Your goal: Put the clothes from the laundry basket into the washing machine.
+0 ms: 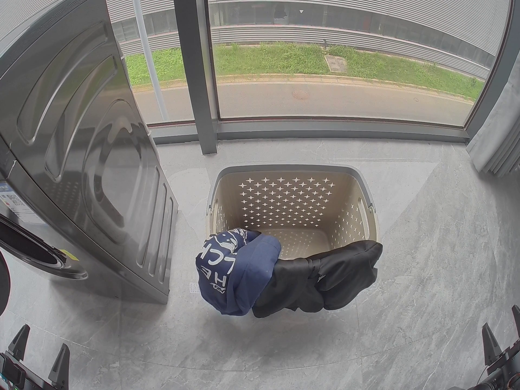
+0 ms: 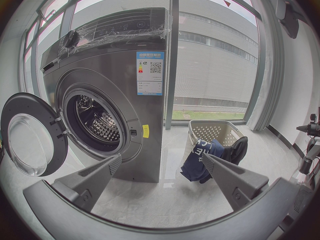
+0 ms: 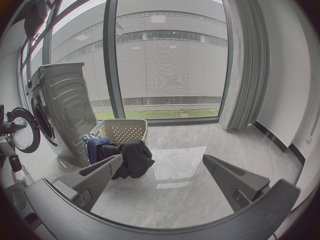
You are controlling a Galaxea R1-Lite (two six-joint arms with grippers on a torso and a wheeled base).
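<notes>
The left gripper and right gripper stand open, empty. A blue shirt and black garment hang over the basket rim at six o'clock; soft and light, I think; pinch a bunched fold.

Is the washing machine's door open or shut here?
Open. The washing machine has its round door swung out to the side on its hinges, and the metal drum shows through the opening.
</notes>
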